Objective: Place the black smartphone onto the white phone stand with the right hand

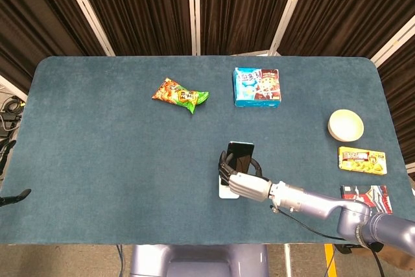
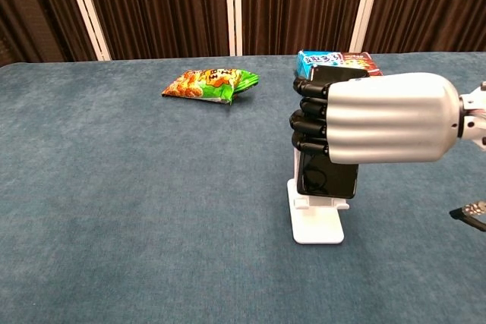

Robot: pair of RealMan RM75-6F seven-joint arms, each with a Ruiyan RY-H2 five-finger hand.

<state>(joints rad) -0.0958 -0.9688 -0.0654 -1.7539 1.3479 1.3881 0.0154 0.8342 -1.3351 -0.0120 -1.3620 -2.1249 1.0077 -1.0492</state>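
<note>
Robot hand [image 2: 380,119] on the right is gripping the black slab smartphone [image 2: 328,176] upright. It is seating the phone against the white plastic phone stand [image 2: 315,221] near the surface's front edge.

A table [image 1: 97,147] covered in blue-green felt stands before dark pleated curtains [image 1: 142,4] divided by pale vertical strips [image 1: 193,4].

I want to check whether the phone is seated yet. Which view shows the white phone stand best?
The chest view: the white phone stand appears front-on, with its base and lip visible below the black smartphone held by the right hand. In the head view, only a small white patch peeks out beside the hand.
</note>
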